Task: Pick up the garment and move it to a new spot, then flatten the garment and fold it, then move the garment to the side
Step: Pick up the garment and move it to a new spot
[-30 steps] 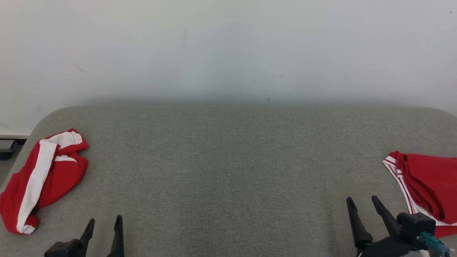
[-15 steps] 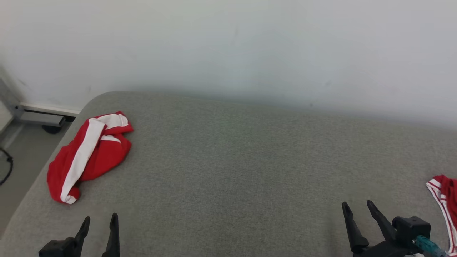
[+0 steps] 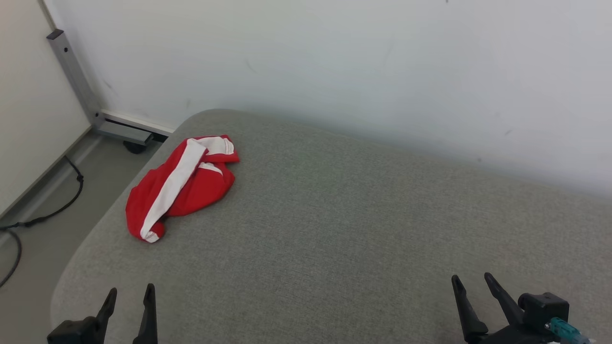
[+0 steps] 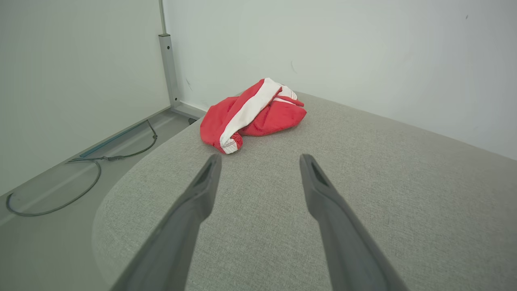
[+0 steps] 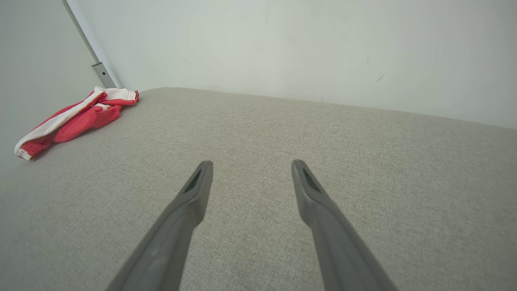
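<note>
A red garment (image 3: 179,186) lies in a crumpled heap on the grey tabletop (image 3: 344,229). It sits at the far left corner of the tabletop, close to the rounded edge. A wide white stripe (image 3: 167,191) runs along it from one end to the other. A white band shows at its far end. It is bunched up, not flat and not folded.

The left claw (image 3: 132,288) is low down at the near left edge of the tabletop. Its two dark fingers (image 4: 194,210) are spread apart, and there is just air between them. They point toward the red garment, which lies a little way ahead of the tips. The left claw is not touching it.

The right claw (image 3: 471,276) is at the near right side, well apart from the red garment. Its two fingers are spread apart too, and its grip is empty. Its tips hang over bare grey cloth.

The tabletop is covered in rough grey cloth and has round corners. Behind it is a pale wall (image 3: 358,57) with a few small dark marks. At the left, a grey metal post (image 3: 71,67) stands up by the wall. A black cable (image 3: 52,210) lies in loops on the grey floor (image 3: 38,258) beside the tabletop.
</note>
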You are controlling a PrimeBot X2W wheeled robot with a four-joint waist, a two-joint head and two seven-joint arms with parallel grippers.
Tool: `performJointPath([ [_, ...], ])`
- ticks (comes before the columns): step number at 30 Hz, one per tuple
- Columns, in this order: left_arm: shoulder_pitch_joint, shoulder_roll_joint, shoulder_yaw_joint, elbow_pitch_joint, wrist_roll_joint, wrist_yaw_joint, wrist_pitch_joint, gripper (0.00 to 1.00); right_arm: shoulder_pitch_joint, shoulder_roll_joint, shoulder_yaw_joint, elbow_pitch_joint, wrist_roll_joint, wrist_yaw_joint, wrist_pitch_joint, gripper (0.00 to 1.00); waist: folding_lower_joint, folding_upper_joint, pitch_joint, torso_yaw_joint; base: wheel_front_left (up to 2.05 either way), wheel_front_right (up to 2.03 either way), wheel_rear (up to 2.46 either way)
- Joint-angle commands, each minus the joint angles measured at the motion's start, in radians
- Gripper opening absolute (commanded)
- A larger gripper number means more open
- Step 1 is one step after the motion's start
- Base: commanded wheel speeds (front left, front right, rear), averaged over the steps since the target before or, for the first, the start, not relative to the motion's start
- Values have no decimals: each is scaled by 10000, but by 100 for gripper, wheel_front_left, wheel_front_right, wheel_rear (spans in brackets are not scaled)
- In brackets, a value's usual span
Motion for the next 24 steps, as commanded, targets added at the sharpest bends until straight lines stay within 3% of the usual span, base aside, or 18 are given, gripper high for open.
performJointPath([
  [1, 38, 95, 16, -58, -81, 13, 17, 100, 1, -18, 5, 15, 94, -20, -47, 100, 0, 0, -8, 420, 0, 0, 0],
  [15, 137, 206, -93, -200, -211, 23, 201, 100, -129, -19, 192, 133, 105, -20, -95, 100, 0, 0, 48, 977, 0, 0, 0],
  [24, -1762, -27, -823, 797, -292, -1012, 1120, 100, -134, -19, -141, -286, -416, -20, 181, 100, 0, 0, 623, 1326, 0, 0, 0],
])
